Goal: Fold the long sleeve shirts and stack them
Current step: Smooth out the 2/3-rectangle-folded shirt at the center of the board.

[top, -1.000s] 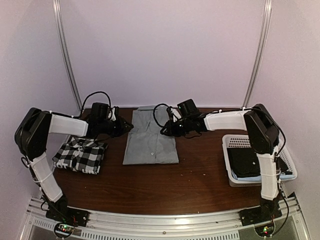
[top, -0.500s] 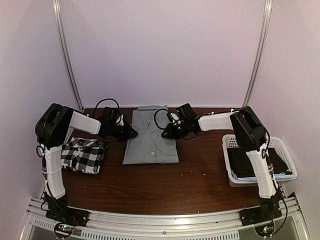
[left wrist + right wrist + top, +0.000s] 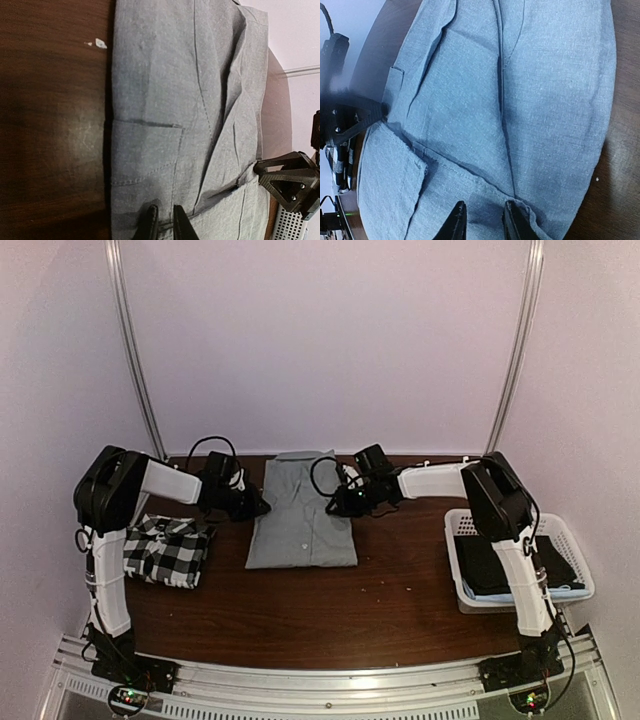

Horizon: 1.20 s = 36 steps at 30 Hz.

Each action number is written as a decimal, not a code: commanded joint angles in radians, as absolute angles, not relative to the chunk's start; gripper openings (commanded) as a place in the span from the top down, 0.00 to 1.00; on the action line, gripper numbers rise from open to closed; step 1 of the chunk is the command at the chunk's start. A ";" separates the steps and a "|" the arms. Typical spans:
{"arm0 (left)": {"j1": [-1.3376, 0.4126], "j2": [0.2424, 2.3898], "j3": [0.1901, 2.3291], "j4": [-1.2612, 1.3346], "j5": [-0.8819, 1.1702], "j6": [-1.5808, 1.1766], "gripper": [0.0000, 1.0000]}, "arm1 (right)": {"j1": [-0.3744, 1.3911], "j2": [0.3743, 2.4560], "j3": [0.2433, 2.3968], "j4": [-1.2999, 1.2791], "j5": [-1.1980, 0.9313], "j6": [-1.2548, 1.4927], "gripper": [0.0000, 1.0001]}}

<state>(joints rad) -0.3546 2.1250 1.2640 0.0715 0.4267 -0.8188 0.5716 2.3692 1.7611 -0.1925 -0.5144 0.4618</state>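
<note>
Hands at the grey shirt (image 3: 300,515) by both long edges, with left fingers (image 3: 150,225) closed on one side and right fingers (image 3: 456,225) partly open on the other. Spread flat toward the back middle of the tabletop (image 3: 330,610), well apart from the folded checked shirt (image 3: 165,550) at the left.

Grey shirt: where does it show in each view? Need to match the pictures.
Top external: the plain grey button-up cloth shirt lies mid-table, toward the far edge.
Left wrist: shirt fills centre and right.
Right wrist: shirt fills most of the frame.
Shared landmark: the dark brown wooden table under it.
</note>
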 commanded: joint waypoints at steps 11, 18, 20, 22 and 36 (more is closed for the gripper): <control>-0.321 1.894 1.215 0.005 0.308 -0.734 0.87 | 0.584 2.181 1.666 -0.222 -0.416 0.411 0.69; -0.334 1.781 1.100 0.019 0.351 -0.757 0.87 | 0.602 2.139 1.588 -0.215 -0.427 0.415 0.70; -0.344 1.748 1.060 0.016 0.362 -0.756 0.86 | 0.613 2.112 1.538 -0.200 -0.425 0.415 0.70; -0.353 1.720 1.019 0.012 0.377 -0.755 0.86 | 0.623 2.080 1.490 -0.187 -0.421 0.415 0.70; -0.499 1.662 0.835 0.045 0.396 -0.831 0.87 | 0.723 1.944 1.278 -0.129 -0.421 0.460 0.71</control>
<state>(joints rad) -0.4946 1.7016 0.8967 -0.0063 0.4007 -0.7868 0.6895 1.9789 1.3350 -0.1772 -0.4259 0.4309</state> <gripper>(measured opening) 0.136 0.296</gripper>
